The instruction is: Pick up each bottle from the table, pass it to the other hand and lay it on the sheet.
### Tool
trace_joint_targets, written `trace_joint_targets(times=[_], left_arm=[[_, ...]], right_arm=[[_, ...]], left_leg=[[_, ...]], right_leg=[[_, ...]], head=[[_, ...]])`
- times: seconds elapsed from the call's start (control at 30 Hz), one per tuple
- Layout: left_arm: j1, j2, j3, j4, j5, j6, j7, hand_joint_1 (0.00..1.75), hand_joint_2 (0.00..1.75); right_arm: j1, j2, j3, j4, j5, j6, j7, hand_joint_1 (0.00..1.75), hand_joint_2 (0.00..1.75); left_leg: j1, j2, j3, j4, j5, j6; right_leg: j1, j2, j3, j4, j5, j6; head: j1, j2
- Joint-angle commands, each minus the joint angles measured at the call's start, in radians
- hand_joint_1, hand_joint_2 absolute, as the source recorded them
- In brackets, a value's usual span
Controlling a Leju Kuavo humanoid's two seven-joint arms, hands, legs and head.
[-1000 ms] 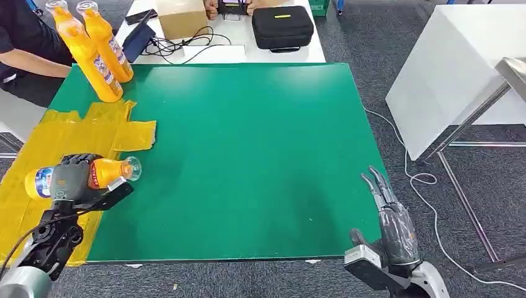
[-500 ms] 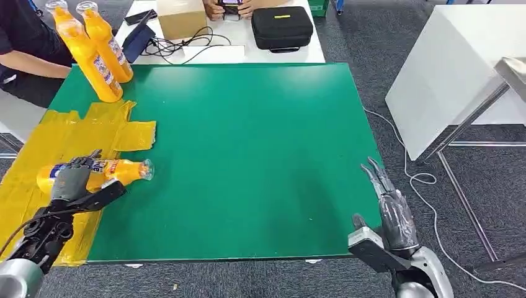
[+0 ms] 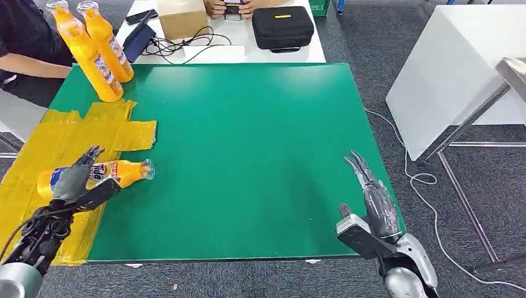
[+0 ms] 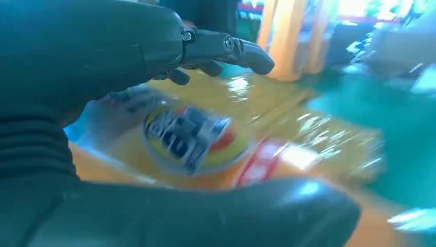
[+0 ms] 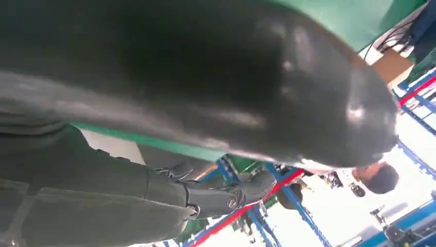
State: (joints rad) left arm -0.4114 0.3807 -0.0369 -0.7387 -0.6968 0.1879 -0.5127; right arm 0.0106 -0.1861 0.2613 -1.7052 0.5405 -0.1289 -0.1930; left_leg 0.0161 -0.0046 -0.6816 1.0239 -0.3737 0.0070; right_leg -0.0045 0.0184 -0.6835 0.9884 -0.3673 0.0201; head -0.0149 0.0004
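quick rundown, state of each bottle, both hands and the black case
lying bottle: on its side on the yellow sheet, cap end over the green mat
three standing bottles: upright at the mat's far left corner
left hand: fingers spread over the lying bottle, grip loosened
right hand: open, empty
black case: closed

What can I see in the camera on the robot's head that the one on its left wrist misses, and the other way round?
Head view alone: the whole green table, the three upright orange bottles at its far corner, the black case beyond it, and the right hand, fingers spread, holding nothing. Left wrist view alone: a close, blurred look at the lying bottle's round label between thumb and fingers. Both: the left hand, its fingers apart over the lying bottle on the yellow sheet.
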Motion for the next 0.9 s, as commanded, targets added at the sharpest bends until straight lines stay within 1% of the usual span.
trace_joint_targets(times=[0.03, 0.07, 0.1, 0.13, 0.17, 0.2, 0.23, 0.3, 0.33, 0.37, 0.4, 0.43, 0.47, 0.5, 0.53, 0.57, 0.6, 0.63, 0.67, 0.7, 0.73, 0.77, 0.8, 0.83, 0.87, 0.9], left_arm=[[0.016, -0.032, 0.194, -0.385, 0.288, -0.179, 0.010, 0.00, 0.00], [-0.003, -0.038, 0.217, -0.417, 0.368, -0.194, 0.015, 0.00, 0.00], [-0.025, -0.064, 0.249, -0.459, 0.538, -0.259, 0.071, 0.00, 0.00], [-0.023, -0.089, 0.255, -0.492, 0.645, -0.275, 0.120, 0.00, 0.00], [-0.040, -0.066, 0.183, -0.487, 0.645, -0.299, 0.185, 0.00, 0.00], [-0.121, -0.052, 0.099, -0.437, 0.676, -0.343, 0.208, 0.00, 0.00], [-0.170, -0.057, 0.061, -0.399, 0.682, -0.333, 0.214, 0.00, 0.00], [-0.287, -0.084, -0.011, -0.302, 0.751, -0.357, 0.223, 0.00, 0.00], [-0.325, -0.091, -0.043, -0.273, 0.761, -0.346, 0.229, 0.00, 0.00], [-0.349, -0.097, -0.065, -0.256, 0.766, -0.335, 0.232, 0.00, 0.00], [-0.403, -0.125, -0.101, -0.209, 0.795, -0.362, 0.234, 0.00, 0.00], [-0.434, -0.164, -0.122, -0.181, 0.806, -0.361, 0.238, 0.00, 0.00], [-0.450, -0.227, -0.142, -0.164, 0.809, -0.354, 0.251, 0.00, 0.00], [-0.449, -0.268, -0.153, -0.164, 0.810, -0.340, 0.261, 0.00, 0.00], [-0.443, -0.290, -0.167, -0.170, 0.801, -0.315, 0.267, 0.00, 0.00], [-0.435, -0.295, -0.170, -0.181, 0.801, -0.309, 0.267, 0.00, 0.00], [-0.422, -0.322, -0.161, -0.198, 0.842, -0.320, 0.270, 0.00, 0.00], [-0.419, -0.334, -0.169, -0.205, 0.840, -0.314, 0.268, 0.00, 0.00], [-0.423, -0.358, -0.177, -0.205, 0.844, -0.308, 0.272, 0.00, 0.00], [-0.424, -0.381, -0.171, -0.204, 0.863, -0.311, 0.280, 0.00, 0.00], [-0.425, -0.393, -0.177, -0.207, 0.861, -0.308, 0.281, 0.00, 0.00], [-0.426, -0.396, -0.179, -0.207, 0.859, -0.305, 0.282, 0.00, 0.00], [-0.431, -0.407, -0.183, -0.206, 0.851, -0.288, 0.286, 0.00, 0.00], [-0.433, -0.414, -0.185, -0.205, 0.851, -0.284, 0.286, 0.00, 0.00], [-0.435, -0.419, -0.187, -0.206, 0.851, -0.284, 0.286, 0.00, 0.00], [-0.437, -0.419, -0.189, -0.206, 0.851, -0.283, 0.286, 0.00, 0.00]], right_arm=[[-0.083, 0.024, 0.020, 0.121, -0.095, 0.025, -0.084, 0.00, 0.00], [-0.112, 0.017, 0.025, 0.138, -0.130, 0.028, -0.112, 0.00, 0.00], [-0.163, 0.011, 0.029, 0.174, -0.214, 0.035, -0.177, 0.00, 0.00], [-0.205, 0.017, 0.033, 0.210, -0.281, 0.056, -0.218, 0.00, 0.00], [-0.255, 0.022, 0.041, 0.251, -0.319, 0.071, -0.224, 0.00, 0.00], [-0.333, 0.044, 0.039, 0.313, -0.416, 0.117, -0.226, 0.00, 0.00], [-0.374, 0.050, 0.049, 0.346, -0.424, 0.119, -0.223, 0.00, 0.00], [-0.485, 0.094, 0.064, 0.424, -0.504, 0.154, -0.202, 0.00, 0.00], [-0.530, 0.109, 0.079, 0.452, -0.513, 0.152, -0.189, 0.00, 0.00], [-0.556, 0.118, 0.089, 0.468, -0.517, 0.145, -0.178, 0.00, 0.00], [-0.627, 0.156, 0.092, 0.520, -0.544, 0.149, -0.154, 0.00, 0.00], [-0.686, 0.200, 0.084, 0.565, -0.603, 0.180, -0.134, 0.00, 0.00], [-0.745, 0.261, 0.062, 0.618, -0.675, 0.202, -0.113, 0.00, 0.00], [-0.778, 0.291, 0.058, 0.645, -0.693, 0.196, -0.092, 0.00, 0.00], [-0.794, 0.305, 0.064, 0.656, -0.694, 0.190, -0.084, 0.00, 0.00], [-0.802, 0.308, 0.068, 0.666, -0.694, 0.188, -0.081, 0.00, 0.00], [-0.828, 0.316, 0.088, 0.682, -0.638, 0.124, -0.071, 0.00, 0.00], [-0.847, 0.332, 0.085, 0.696, -0.644, 0.120, -0.048, 0.00, 0.00], [-0.869, 0.348, 0.077, 0.707, -0.633, 0.089, -0.054, 0.00, 0.00], [-0.885, 0.371, 0.060, 0.723, -0.633, 0.056, -0.046, 0.00, 0.00], [-0.894, 0.377, 0.061, 0.729, -0.632, 0.052, -0.044, 0.00, 0.00], [-0.897, 0.379, 0.061, 0.731, -0.631, 0.050, -0.043, 0.00, 0.00], [-0.907, 0.386, 0.054, 0.754, -0.642, 0.055, -0.035, 0.00, 0.00], [-0.911, 0.387, 0.058, 0.763, -0.626, 0.032, -0.039, 0.00, 0.00], [-0.910, 0.389, 0.059, 0.765, -0.625, 0.030, -0.040, 0.00, 0.00], [-0.911, 0.389, 0.060, 0.771, -0.624, 0.029, -0.042, 0.00, 0.00]], left_leg=[[0.000, 0.000, 0.002, 0.000, -0.001, 0.000], [0.000, 0.000, 0.004, 0.000, -0.002, 0.000], [0.000, 0.001, 0.003, 0.001, -0.002, 0.001], [0.001, 0.000, 0.000, 0.002, -0.001, 0.000], [0.001, 0.000, 0.003, 0.003, -0.002, 0.001], [0.001, 0.001, 0.002, 0.002, -0.001, 0.001], [0.001, 0.001, 0.000, 0.001, 0.001, 0.001], [0.001, -0.001, 0.002, 0.002, 0.001, 0.001], [0.001, -0.002, 0.000, 0.001, 0.003, 0.001], [0.001, -0.005, 0.000, 0.003, 0.004, 0.001], [0.000, -0.005, 0.000, 0.003, 0.006, 0.001], [0.001, -0.004, -0.002, 0.002, 0.008, 0.002], [0.000, -0.004, -0.001, 0.003, 0.009, 0.002], [0.000, -0.003, -0.002, 0.003, 0.010, 0.001], [-0.001, -0.003, -0.004, 0.001, 0.012, 0.001], [-0.002, -0.004, -0.003, 0.001, 0.012, 0.001], [-0.001, -0.002, -0.003, 0.001, 0.013, 0.001], [-0.001, -0.003, -0.003, 0.000, 0.014, 0.001], [-0.001, -0.003, -0.001, 0.000, 0.013, 0.001], [-0.001, -0.002, -0.003, 0.001, 0.013, 0.000], [-0.001, -0.002, -0.005, 0.001, 0.014, 0.000], [-0.001, -0.001, -0.004, 0.002, 0.013, 0.000], [0.000, -0.003, -0.005, 0.002, 0.014, 0.000], [-0.001, -0.002, -0.005, 0.001, 0.014, 0.000], [-0.001, -0.003, -0.003, 0.002, 0.012, 0.000], [0.000, -0.002, -0.005, 0.002, 0.013, 0.000]], right_leg=[[0.001, -0.001, 0.002, 0.000, 0.000, 0.000], [0.001, -0.001, 0.005, 0.000, -0.002, 0.000], [0.001, -0.001, 0.004, 0.001, -0.001, 0.000], [0.001, -0.001, 0.001, 0.000, 0.000, 0.000], [0.001, -0.002, 0.004, 0.001, -0.001, 0.000], [0.001, 0.000, 0.002, 0.000, 0.000, 0.000], [0.001, 0.000, 0.000, 0.000, 0.002, 0.000], [0.001, -0.003, 0.002, 0.001, 0.001, 0.000], [0.001, -0.004, 0.001, 0.001, 0.003, 0.000], [0.001, -0.007, 0.002, 0.003, 0.003, 0.001], [0.001, -0.008, 0.002, 0.003, 0.003, 0.001], [0.001, -0.006, -0.001, 0.002, 0.005, 0.002], [0.001, -0.006, 0.001, 0.002, 0.006, 0.000], [0.000, -0.005, -0.001, 0.003, 0.008, 0.001], [-0.001, -0.005, -0.003, 0.002, 0.010, 0.003], [-0.001, -0.006, -0.002, 0.002, 0.011, 0.001], [-0.001, -0.004, -0.002, 0.001, 0.012, 0.002], [-0.001, -0.005, -0.002, 0.001, 0.012, 0.002], [-0.001, -0.006, 0.000, 0.001, 0.011, 0.002], [0.000, -0.004, -0.002, 0.002, 0.011, 0.002], [-0.001, -0.004, -0.004, 0.002, 0.013, 0.003], [-0.001, -0.003, -0.003, 0.003, 0.012, 0.003], [0.000, -0.005, -0.004, 0.002, 0.013, 0.002], [0.000, -0.004, -0.004, 0.002, 0.013, 0.002], [0.000, -0.006, -0.001, 0.003, 0.011, 0.002], [0.000, -0.003, -0.004, 0.001, 0.013, 0.002]], head=[[0.000, 0.000], [0.000, 0.000], [0.000, 0.000], [0.000, 0.000], [0.000, 0.000], [0.000, 0.000], [0.000, 0.000], [0.000, 0.000], [0.000, 0.000], [0.001, 0.000], [0.000, 0.000], [0.000, 0.000], [0.000, 0.000], [0.000, 0.000], [0.000, 0.000], [0.000, 0.000], [0.000, 0.000], [0.000, 0.000], [0.000, 0.000], [0.000, 0.000], [-0.001, 0.000], [0.000, 0.000], [0.000, 0.000], [0.000, 0.000], [0.000, 0.000], [0.000, 0.000]])
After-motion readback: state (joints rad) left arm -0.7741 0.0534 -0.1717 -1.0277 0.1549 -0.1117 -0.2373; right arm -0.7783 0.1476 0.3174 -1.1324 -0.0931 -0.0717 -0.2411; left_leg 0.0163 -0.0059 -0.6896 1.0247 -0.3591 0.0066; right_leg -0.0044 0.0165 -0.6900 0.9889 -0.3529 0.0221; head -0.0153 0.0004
